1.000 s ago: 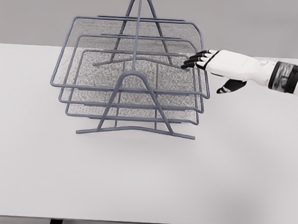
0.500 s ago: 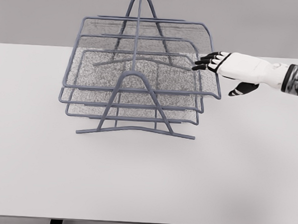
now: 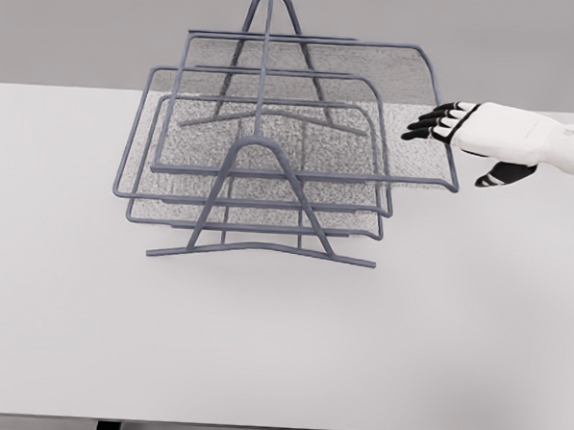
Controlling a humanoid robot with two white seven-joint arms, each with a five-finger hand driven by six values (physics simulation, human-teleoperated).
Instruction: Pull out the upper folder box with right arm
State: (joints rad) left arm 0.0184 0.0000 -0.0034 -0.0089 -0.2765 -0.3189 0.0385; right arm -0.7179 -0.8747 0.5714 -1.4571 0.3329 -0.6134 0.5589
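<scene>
A white table (image 3: 280,349) stands before a plain grey wall (image 3: 85,21).

Single head view, set high and angled down across the white counter (image 3: 280,349) toward a grey back wall (image 3: 85,21). Moderate range. The right hand (image 3: 465,128) enters at the right edge, upper half.

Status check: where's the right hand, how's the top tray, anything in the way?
Right hand at top tray's right rim, fingers extended, no clear grip. Tray juts right of the rack. Left arm out of view. Table to the right shows nothing in the way.
</scene>
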